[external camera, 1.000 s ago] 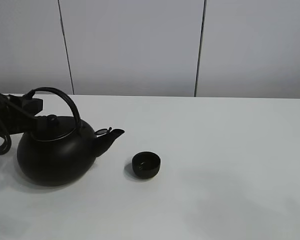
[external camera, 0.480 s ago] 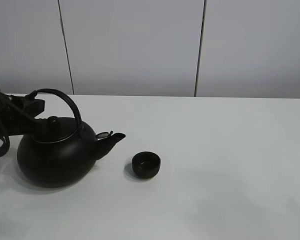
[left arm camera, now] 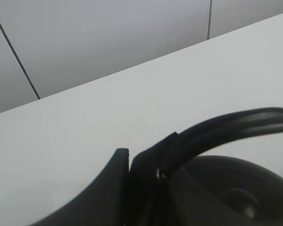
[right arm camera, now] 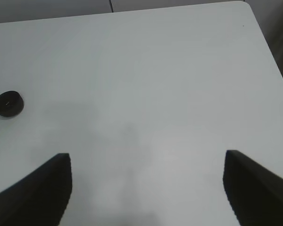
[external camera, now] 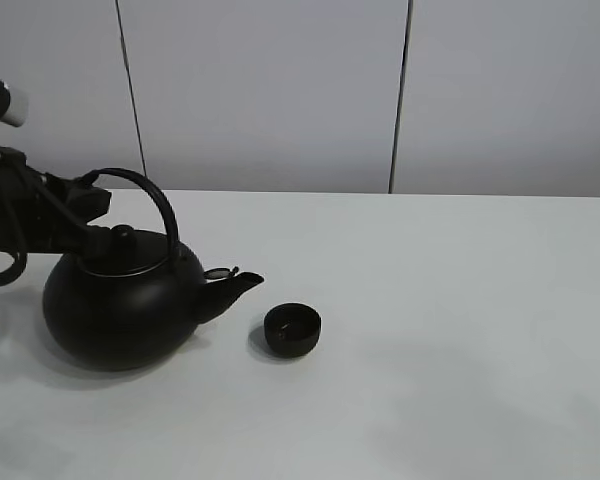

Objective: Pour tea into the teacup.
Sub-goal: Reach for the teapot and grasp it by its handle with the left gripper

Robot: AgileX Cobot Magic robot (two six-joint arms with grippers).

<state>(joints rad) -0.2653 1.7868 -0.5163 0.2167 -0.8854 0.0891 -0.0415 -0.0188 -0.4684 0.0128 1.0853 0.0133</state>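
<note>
Teacup: the teacup (external camera: 292,330) stands upright left of the worktop (external camera: 460,300) middle, well clear of the back edge. Nothing touches it, and whether there's tea in it I can't tell.
Right fingers: the right fingers (right arm camera: 42,188) are spread wide and holding nothing. They hang over bare worktop towards the right-hand edge, with the teacup (right arm camera: 8,104) well apart from them.
Teapot: the big round teapot (external camera: 120,310) is near the left edge. It's either just resting or barely lifted; the shadow under it won't let me call it.
Spout: the spout (external camera: 235,285) points straight at the teacup. Its tip is near the rim but short of it, not over the mouth yet.
Axis: the line from handle to spout runs along the worktop towards the teacup, so the pot needs to carry on that line and then tip.
Handle: the handle (external camera: 145,195) arches up over the lid.
Left fingers: the left fingers (left arm camera: 111,183) are clamped tight on the handle's back end, away from the spout. This is the nearer arm, and my call is that it's the one doing the pour.
Change: since a second ago the pot has slid towards the teacup, the spout tip is lower and closer, and the handle and left arm are higher. The teacup hasn't budged.
</note>
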